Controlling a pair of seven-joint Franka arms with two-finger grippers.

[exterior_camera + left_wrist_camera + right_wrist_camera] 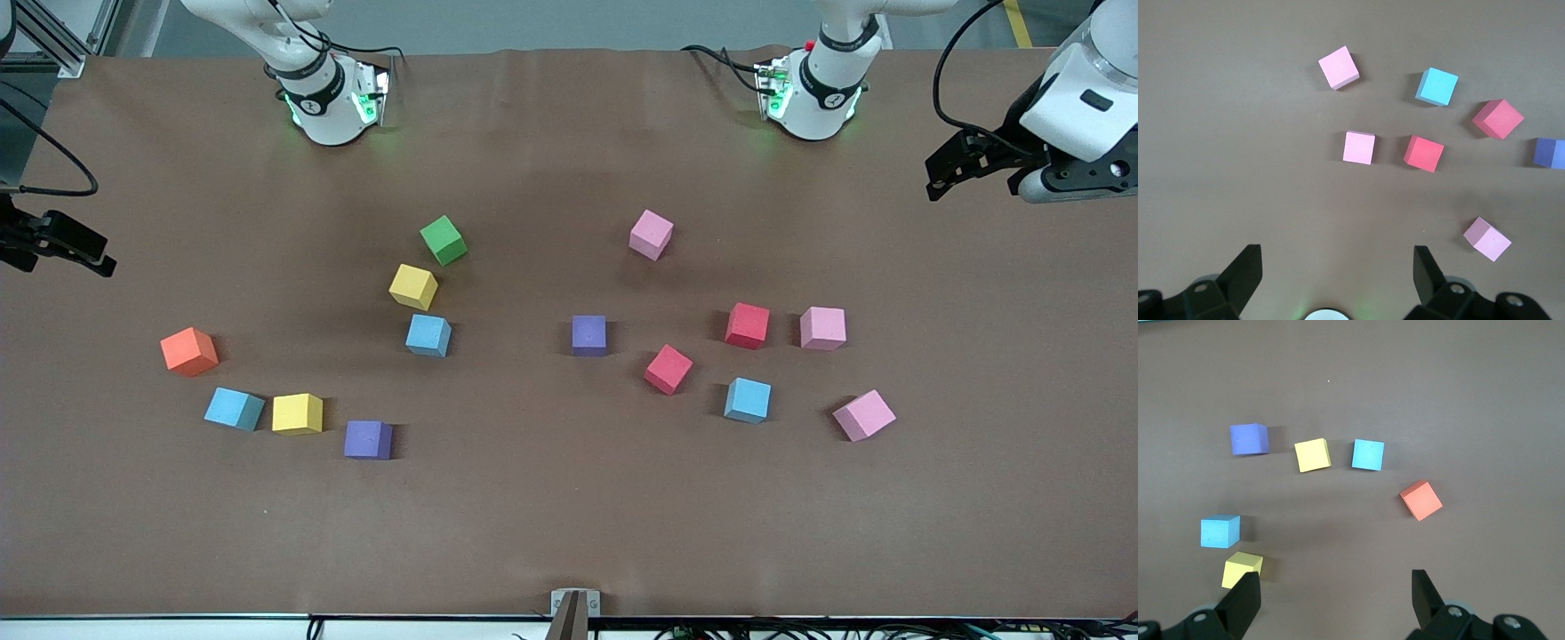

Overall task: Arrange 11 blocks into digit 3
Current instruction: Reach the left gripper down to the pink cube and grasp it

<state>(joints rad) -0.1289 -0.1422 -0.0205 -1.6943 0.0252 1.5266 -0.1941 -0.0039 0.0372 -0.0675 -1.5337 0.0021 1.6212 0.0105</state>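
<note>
Scanning from the right arm's end, with twelve o'clock toward the robots' bases, you have the right gripper (67,244) waiting over the edge of the table (569,533), its fingers spread apart and holding nothing; the orange cube (188,351) lies nearest it, turned a little.

At five o'clock from the orange cube, a light blue block (234,409), a yellow block (297,413) and a purple block (368,439) form a loose row, none touching.

Toward twelve o'clock from that row, the second yellow block (413,286) lies between the green cube (443,240) at one o'clock and the second light blue block (428,335) at six; the green cube crowds it without touching.

Mid-table, the second purple block (589,335) lies square to the table edge; the pink block (651,234) lies at one o'clock from it.

Next come a turned red block (668,369) set like a diamond, a red block (747,325), the third light blue block (747,399) at six o'clock below it, the second pink block (822,328) just beside the red block, and the third pink block (863,415), skewed; all are apart, no figure built.

At the left arm's end, the left gripper (941,178) waits, its fingers wide and empty.
</note>
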